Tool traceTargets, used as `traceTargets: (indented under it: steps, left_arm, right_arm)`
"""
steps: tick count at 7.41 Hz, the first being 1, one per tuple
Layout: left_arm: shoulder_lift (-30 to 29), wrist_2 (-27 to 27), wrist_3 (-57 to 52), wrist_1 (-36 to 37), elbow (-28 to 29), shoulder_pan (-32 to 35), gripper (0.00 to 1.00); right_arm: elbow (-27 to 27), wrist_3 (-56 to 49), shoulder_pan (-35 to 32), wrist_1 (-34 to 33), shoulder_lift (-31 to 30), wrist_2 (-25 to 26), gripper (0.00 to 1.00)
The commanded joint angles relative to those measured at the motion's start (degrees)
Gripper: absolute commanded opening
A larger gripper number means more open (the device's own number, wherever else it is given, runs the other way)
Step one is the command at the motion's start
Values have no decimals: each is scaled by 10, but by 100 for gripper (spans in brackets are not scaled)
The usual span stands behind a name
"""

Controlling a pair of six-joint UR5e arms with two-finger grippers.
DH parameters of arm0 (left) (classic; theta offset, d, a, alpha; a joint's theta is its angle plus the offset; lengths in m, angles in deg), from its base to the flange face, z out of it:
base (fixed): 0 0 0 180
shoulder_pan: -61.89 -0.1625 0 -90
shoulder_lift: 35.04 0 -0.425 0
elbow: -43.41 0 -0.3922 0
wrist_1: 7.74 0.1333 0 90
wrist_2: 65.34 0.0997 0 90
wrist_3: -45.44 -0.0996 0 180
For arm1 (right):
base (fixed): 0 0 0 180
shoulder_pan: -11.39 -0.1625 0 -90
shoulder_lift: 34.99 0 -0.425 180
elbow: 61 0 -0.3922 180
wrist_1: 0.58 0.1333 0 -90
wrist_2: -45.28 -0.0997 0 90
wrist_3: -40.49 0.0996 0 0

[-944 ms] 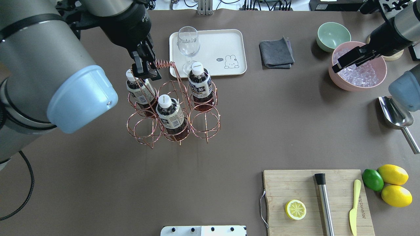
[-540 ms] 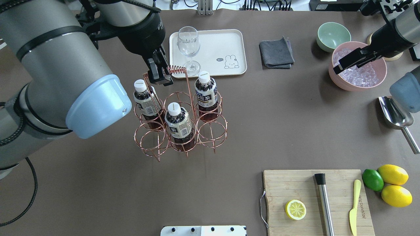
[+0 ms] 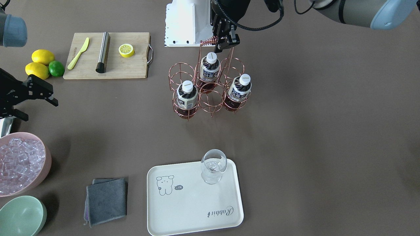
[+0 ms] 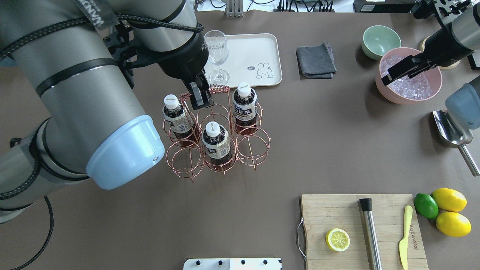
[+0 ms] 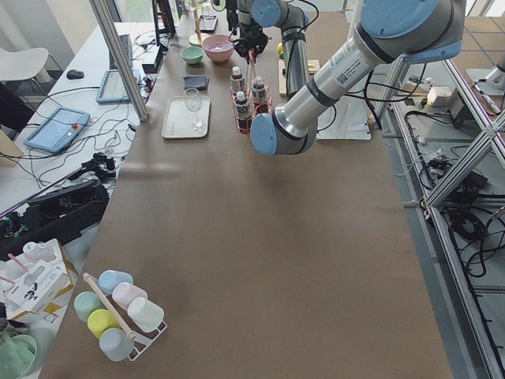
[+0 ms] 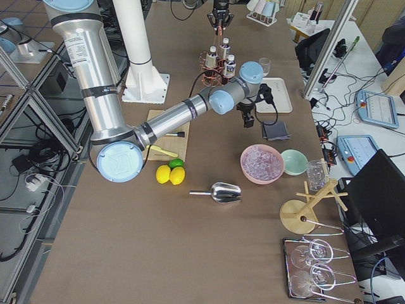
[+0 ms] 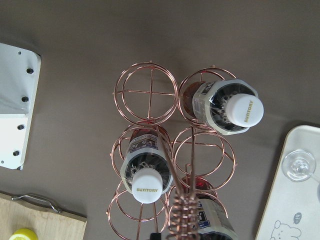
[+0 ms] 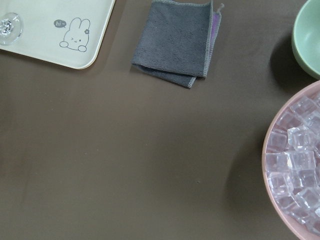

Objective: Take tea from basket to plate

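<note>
The copper wire basket (image 4: 268, 144) holds three tea bottles (image 4: 177, 118), (image 4: 216, 144), (image 4: 245, 107); three of its cells are empty. My left gripper (image 4: 198, 98) is shut on the coiled top of the basket's handle (image 3: 207, 41). I cannot tell whether the basket's feet touch the table. The left wrist view looks down on the basket (image 7: 145, 92) and two white caps (image 7: 247, 110). The cream plate (image 4: 255, 48) lies just beyond the basket, with a rabbit drawing and "Rabbit" lettering (image 3: 193, 203). My right gripper (image 3: 39, 109) is open and empty, beside the pink ice bowl.
A wine glass (image 4: 215, 48) stands on the plate's left end, close to the handle. A grey cloth (image 4: 316, 60), green bowl (image 4: 380, 39) and pink ice bowl (image 4: 431, 93) lie to the right. A metal scoop (image 4: 452, 133), cutting board (image 4: 337, 213), lemons and a lime are at the near right.
My left gripper has carried the basket with its three bottles to the right and a little nearer to me. The right arm has hardly moved.
</note>
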Motion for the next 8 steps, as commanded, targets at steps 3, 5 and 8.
traceTargets:
  steps: [3, 5, 8]
  left_arm:
    - [-7, 22, 28, -12, -2, -35, 0]
    - [-1, 27, 29, -16, -21, -38, 0]
    - [17, 36, 31, -30, -37, -38, 0]
  right_arm:
    - [3, 0, 0, 0, -1, 6, 100]
    - [3, 0, 1, 0, -1, 6, 100]
    - [7, 0, 1, 1, -1, 6, 100]
